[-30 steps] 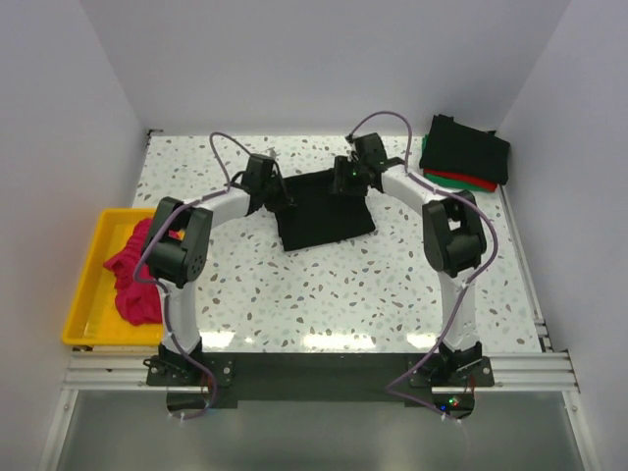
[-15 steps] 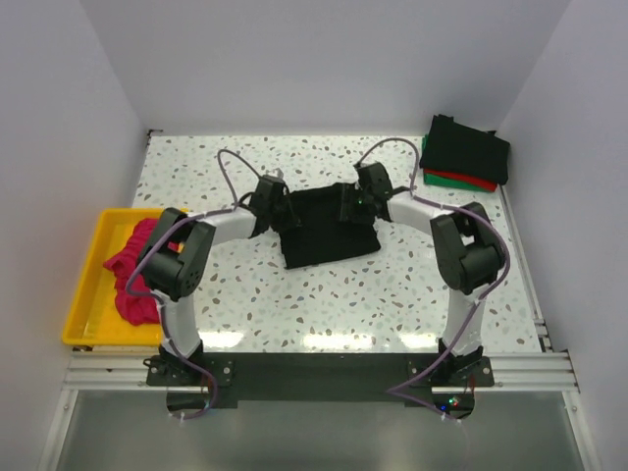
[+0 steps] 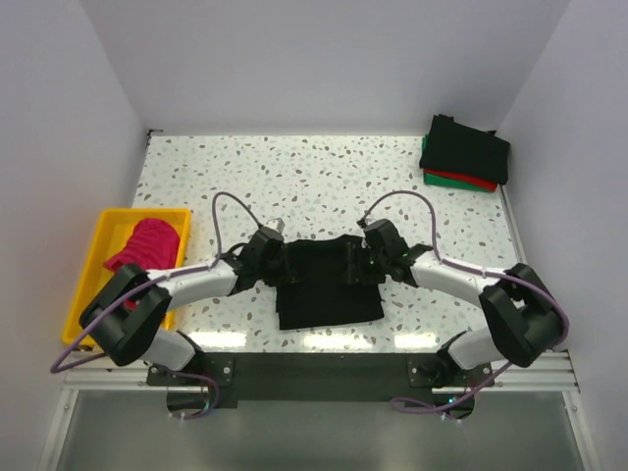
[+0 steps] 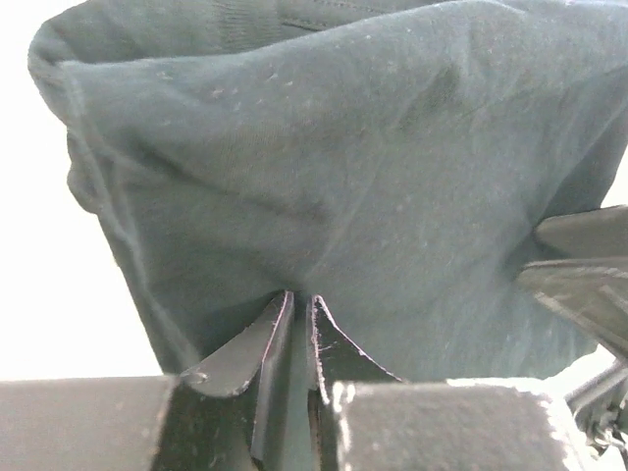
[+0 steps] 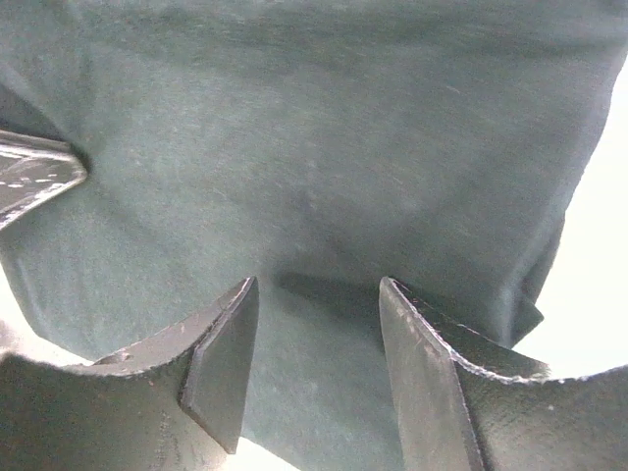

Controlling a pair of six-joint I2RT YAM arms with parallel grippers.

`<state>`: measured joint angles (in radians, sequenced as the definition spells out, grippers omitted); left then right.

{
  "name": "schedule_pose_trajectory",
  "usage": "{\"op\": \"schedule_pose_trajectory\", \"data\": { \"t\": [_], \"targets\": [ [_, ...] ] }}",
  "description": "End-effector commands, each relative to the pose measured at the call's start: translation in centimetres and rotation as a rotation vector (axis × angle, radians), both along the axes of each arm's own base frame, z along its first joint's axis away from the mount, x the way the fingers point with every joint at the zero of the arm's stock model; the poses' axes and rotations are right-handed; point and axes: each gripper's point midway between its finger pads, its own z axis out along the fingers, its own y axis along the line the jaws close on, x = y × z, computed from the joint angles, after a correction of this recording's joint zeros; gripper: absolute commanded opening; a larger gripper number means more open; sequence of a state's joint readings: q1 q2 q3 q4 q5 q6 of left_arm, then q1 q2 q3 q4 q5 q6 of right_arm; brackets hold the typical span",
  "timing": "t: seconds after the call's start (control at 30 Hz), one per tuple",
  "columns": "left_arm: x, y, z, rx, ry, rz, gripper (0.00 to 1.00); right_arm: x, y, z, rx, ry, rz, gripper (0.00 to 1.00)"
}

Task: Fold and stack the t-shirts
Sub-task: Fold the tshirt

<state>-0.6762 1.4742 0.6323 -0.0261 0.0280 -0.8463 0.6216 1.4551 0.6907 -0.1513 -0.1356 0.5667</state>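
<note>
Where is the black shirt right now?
In the overhead view, the black shirt lies near the table's front edge, between the left claw and the right claw, far from the folded pile at back right.

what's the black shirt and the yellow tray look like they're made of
Black shirt: soft matte knit cloth, probably cotton jersey; it creases and sags, with lint specks on it.
Yellow tray: looks like moulded plastic, judging by its rigid raised rim and even bright colour.

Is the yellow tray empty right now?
No, the yellow tray at the table's left edge holds a crumpled magenta shirt.
</note>
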Motion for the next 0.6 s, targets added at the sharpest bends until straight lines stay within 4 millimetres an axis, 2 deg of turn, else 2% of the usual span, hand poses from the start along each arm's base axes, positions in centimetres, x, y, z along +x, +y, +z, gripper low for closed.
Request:
{"op": "schedule_pose_trajectory", "data": {
  "t": [0.0,0.07,0.17,0.27,0.37,0.4,0.47,0.5,0.53,0.57],
  "targets": [
    [-0.8,1.1,1.0,0.004,-0.001,0.034,0.16,-0.8,-1.1,1.7,-0.019,0.011,-0.030,0.57],
    [0.2,1.0,3.0,0.000,-0.060,0.034,0.17,0.3,-0.6,4.0,0.003,-0.044,-0.023,0.57],
    [1.5,0.3,4.9,-0.007,-0.117,0.017,0.17,2.2,-0.4,5.5,-0.002,-0.108,-0.044,0.57],
    [2.3,0.2,5.0,0.017,-0.132,0.014,0.17,3.7,0.6,6.1,0.007,-0.141,-0.036,0.53],
    [3.8,0.5,4.4,0.058,-0.143,0.032,0.16,5.1,1.6,5.0,0.010,-0.124,-0.030,0.45],
    [4.2,0.7,4.4,0.065,-0.149,0.040,0.17,5.6,1.8,5.5,0.019,-0.142,-0.035,0.44],
    [5.5,0.8,4.5,0.070,-0.171,0.049,0.17,6.9,2.0,4.8,0.016,-0.135,-0.045,0.43],
    [6.3,1.4,3.7,0.084,-0.154,0.069,0.16,7.6,1.7,4.5,0.014,-0.132,-0.056,0.40],
    [6.8,1.8,3.5,0.089,-0.150,0.078,0.16,8.1,1.5,3.1,-0.010,-0.105,-0.057,0.39],
    [7.6,1.9,3.4,0.085,-0.156,0.089,0.15,9.0,1.6,3.3,0.000,-0.106,-0.061,0.38]
  ]
}}
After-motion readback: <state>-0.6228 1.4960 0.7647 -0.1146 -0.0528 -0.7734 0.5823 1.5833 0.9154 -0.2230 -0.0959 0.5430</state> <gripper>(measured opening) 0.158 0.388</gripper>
